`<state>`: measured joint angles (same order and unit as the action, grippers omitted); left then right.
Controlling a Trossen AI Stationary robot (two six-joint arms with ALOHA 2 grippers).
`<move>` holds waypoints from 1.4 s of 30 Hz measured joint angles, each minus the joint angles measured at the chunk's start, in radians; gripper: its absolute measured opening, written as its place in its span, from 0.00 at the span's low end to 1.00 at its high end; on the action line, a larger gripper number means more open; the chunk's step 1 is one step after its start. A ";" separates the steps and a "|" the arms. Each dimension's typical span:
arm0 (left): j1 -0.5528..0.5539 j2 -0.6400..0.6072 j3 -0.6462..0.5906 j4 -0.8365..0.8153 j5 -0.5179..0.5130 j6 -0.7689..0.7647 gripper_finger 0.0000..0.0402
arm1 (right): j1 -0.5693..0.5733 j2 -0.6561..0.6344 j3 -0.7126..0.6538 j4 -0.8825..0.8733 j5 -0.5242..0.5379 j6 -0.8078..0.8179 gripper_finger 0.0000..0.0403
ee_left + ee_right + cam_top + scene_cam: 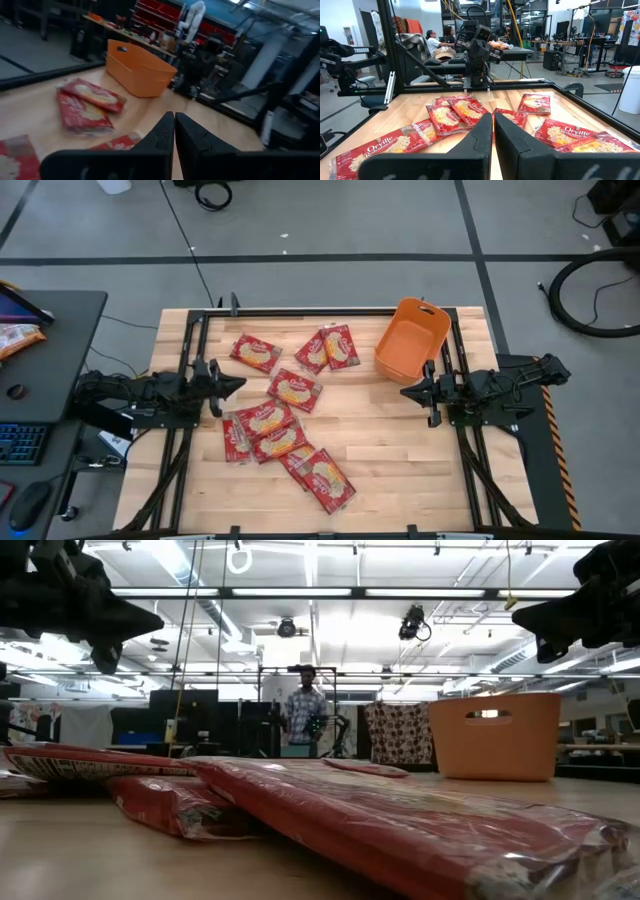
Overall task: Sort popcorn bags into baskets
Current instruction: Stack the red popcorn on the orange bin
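Picking first: both claws closed, empty; open your right claw for the popcorn bag nearest the basket; left claw waits.

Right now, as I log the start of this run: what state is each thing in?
orange basket: upright, empty.
popcorn bags: flat on the table, all outside the basket, several overlapping.
left gripper: shut, holding nothing, above the table.
right gripper: shut, holding nothing, beside the basket.

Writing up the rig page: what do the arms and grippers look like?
Both arms are black, jointed, on black frames at the table's sides. The left gripper and right gripper each end in two dark, tapered, wedge-shaped fingers. White "TROSSEN" lettering marks a black arm in the right wrist view.
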<state>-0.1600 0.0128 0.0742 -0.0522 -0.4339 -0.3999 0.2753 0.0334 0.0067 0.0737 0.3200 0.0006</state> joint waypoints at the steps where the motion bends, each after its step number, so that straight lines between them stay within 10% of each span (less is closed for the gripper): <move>1: 0.000 0.000 0.000 0.001 -0.011 0.019 0.05 | 0.000 0.000 0.000 0.000 0.000 0.000 0.06; 17: 0.000 0.000 0.000 0.227 -0.037 -0.372 0.05 | -0.018 0.000 0.000 0.056 0.185 0.004 0.06; 26: 0.000 0.000 0.000 0.357 -0.236 -0.625 0.05 | -0.034 0.000 0.000 0.528 0.227 0.247 0.06; 42: 0.000 0.298 0.000 0.951 -0.374 -0.342 0.05 | -0.155 0.383 0.226 0.485 0.150 0.629 0.06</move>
<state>-0.1600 0.3104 0.0742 0.8988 -0.8081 -0.7414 0.1202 0.4169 0.2325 0.5583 0.4700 0.6296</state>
